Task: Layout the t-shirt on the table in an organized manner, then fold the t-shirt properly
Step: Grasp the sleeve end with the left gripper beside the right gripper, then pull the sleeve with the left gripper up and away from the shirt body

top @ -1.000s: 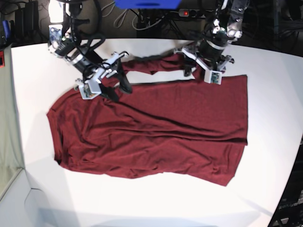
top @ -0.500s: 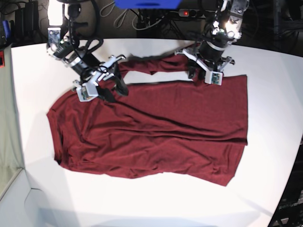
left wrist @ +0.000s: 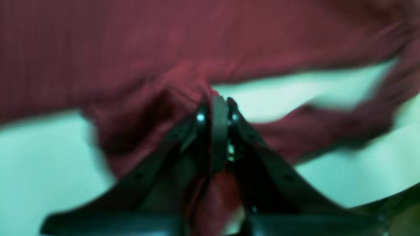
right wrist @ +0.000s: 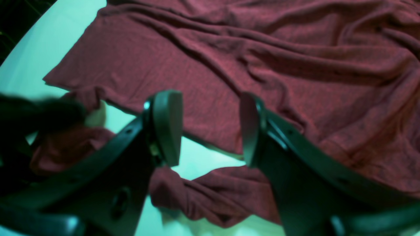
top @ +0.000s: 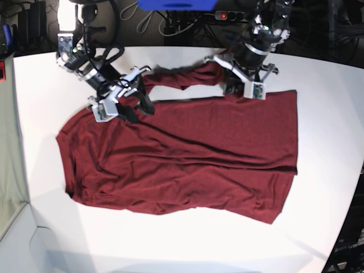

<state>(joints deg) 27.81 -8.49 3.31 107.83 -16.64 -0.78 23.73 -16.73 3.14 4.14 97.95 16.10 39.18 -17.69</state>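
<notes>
Base view shows the table [top: 187,250], a broad white top, with the t-shirt [top: 187,153] spread across its middle, wrinkled in long diagonal folds. The body of the shirt lies flat; a narrower strip of the same fabric, which looks like a sleeve [top: 182,78], runs along the far edge, with a gap of bare table between it and the body.

On that view's right, the left gripper [top: 242,85] sits at the far edge of the shirt, where the sleeve meets the body. Its wrist camera, though blurred, shows the left gripper [left wrist: 216,105] with its black fingers [left wrist: 200,131] pressed together and maroon cloth bunched up against the tips, so it is pinching the t-shirt [left wrist: 164,46].

On the base view's left, the right gripper [top: 139,105] hangs over the shirt near the other end of the sleeve. From its wrist camera, the right gripper [right wrist: 210,127] stands about half open, nothing between its fingers [right wrist: 167,124]; the body of the t-shirt [right wrist: 262,59] lies beyond the tips and the sleeve [right wrist: 213,193] crumples just beneath them, with bare table [right wrist: 197,154] showing between.
</notes>
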